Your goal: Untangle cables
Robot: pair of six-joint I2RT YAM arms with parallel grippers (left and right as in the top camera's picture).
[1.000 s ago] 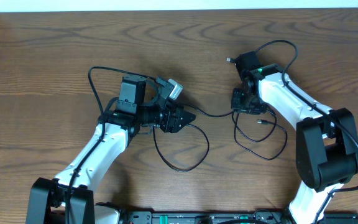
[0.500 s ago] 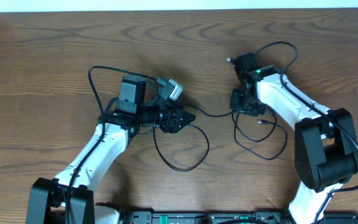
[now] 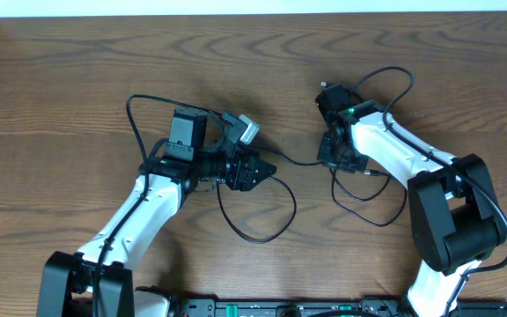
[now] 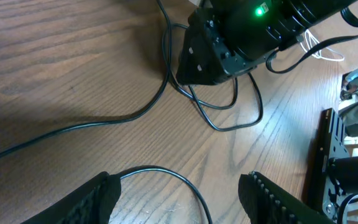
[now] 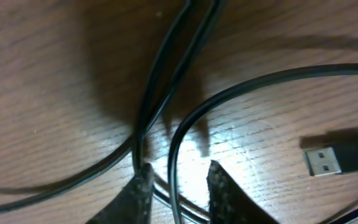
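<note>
On the tabletop [image 5: 48,68], the cables [image 5: 171,149] thread through the right gripper [image 5: 180,190] (slightly open, clamping nothing).

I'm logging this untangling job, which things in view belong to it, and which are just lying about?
Job: thin black cables, USB plug, left claw, right claw.
Lying about: wooden table, black rail at its near edge.

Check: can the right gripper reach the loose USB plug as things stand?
Probably yes. The USB plug lies uncovered close beside the open right gripper; only a black cable running between its fingers might get dragged along.
</note>
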